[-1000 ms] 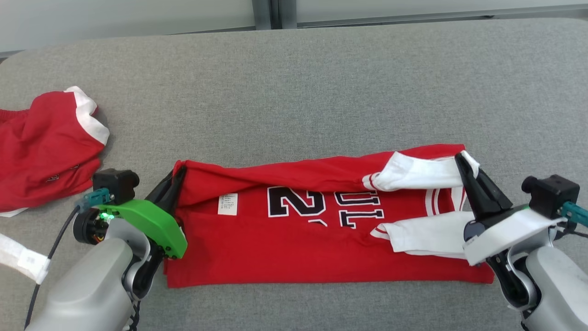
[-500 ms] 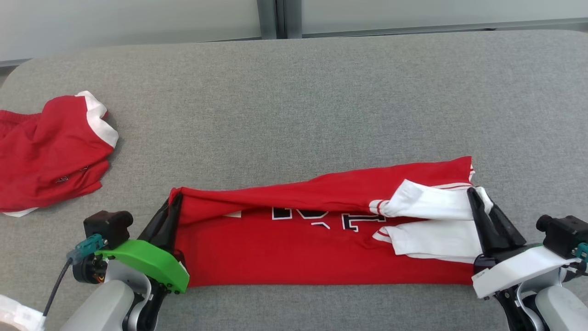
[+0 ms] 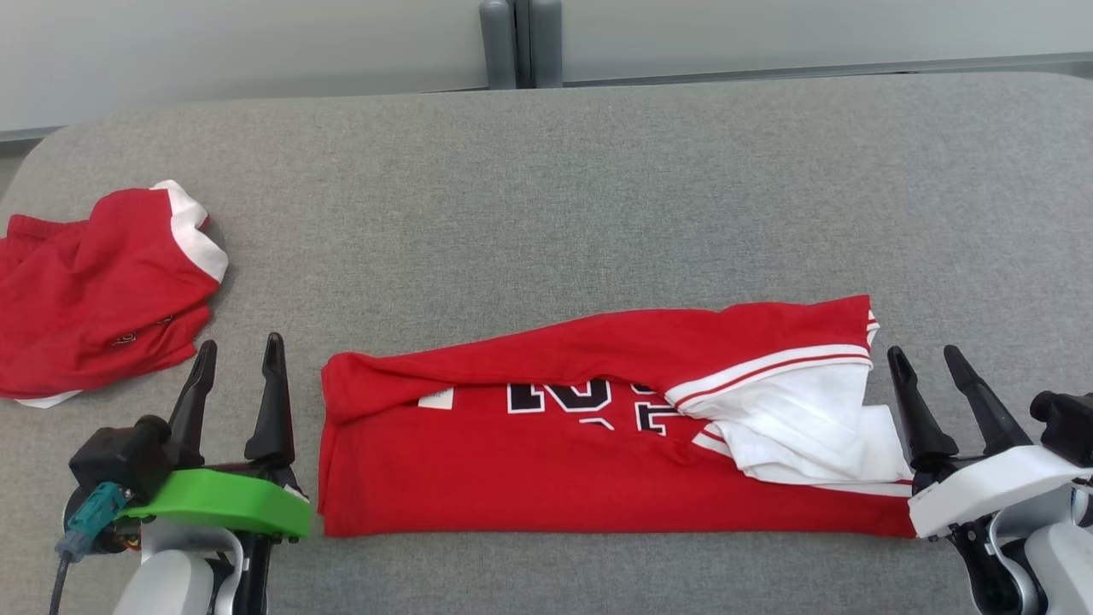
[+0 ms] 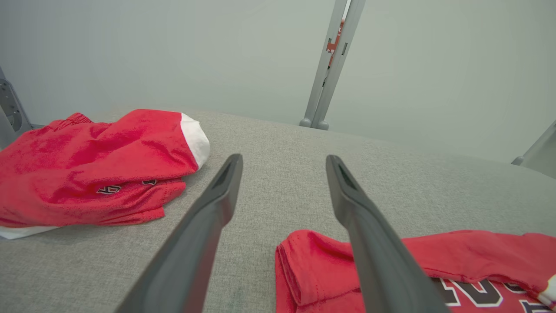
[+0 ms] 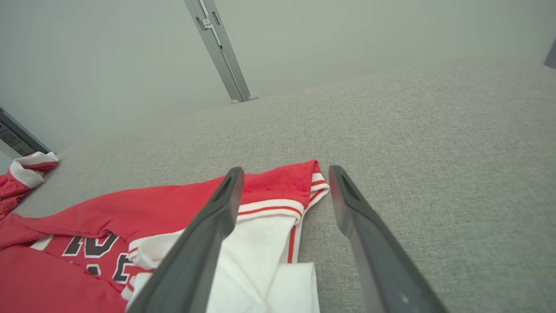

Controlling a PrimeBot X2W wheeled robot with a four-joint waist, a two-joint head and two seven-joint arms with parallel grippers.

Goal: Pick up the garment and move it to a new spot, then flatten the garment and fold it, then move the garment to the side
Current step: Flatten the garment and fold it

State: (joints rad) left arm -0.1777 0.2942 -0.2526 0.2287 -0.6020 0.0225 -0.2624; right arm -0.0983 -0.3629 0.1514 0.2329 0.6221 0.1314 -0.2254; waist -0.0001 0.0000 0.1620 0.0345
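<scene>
While the folded red shirt [image 3: 512, 461] lies flat on the table [image 3: 598, 196], left gripper [image 3: 240, 342] just off its left end, right gripper [image 3: 922, 350] beside its white sleeves [image 3: 803, 427], fingers [image 3: 271, 401] spread, empty

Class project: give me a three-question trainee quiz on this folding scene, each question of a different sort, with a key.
1. True or false: the left gripper and the right gripper are both open and hold nothing.
2. The white sleeves of the jersey lie nearest to: A) the right gripper; B) the left gripper; C) the jersey's middle.
3. Fill the gap: the other red garment lies on the table at the robot's ____ side.

Key: 1 true; 2 A; 3 left.
</scene>
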